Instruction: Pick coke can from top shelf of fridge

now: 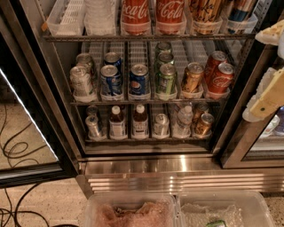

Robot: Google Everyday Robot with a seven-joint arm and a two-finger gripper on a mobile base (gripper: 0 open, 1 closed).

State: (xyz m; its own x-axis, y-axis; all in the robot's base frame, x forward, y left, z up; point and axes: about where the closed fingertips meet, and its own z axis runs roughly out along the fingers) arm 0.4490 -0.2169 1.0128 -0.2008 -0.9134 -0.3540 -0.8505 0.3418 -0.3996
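The fridge (146, 170) stands open in front of me. On its top shelf (146, 38), two red coke cans with white script stand side by side, one at centre (135, 17) and one just to its right (169, 15); their tops are cut off by the frame edge. My gripper (268, 71) is at the far right, outside the fridge by the right door frame, level with the top and middle shelves. Its cream fingers (266, 102) are spread apart with nothing between them. It is well to the right of the coke cans.
Gold-brown (206, 13) and blue (239, 11) cans stand right of the cokes; an empty lane and a clear ribbed plastic bottle are to the left. Lower racks hold Pepsi (139, 80), green, gold and two red cans (220, 77), and bottles. The open glass door (26, 111) is left. Plastic bins (128, 213) sit below.
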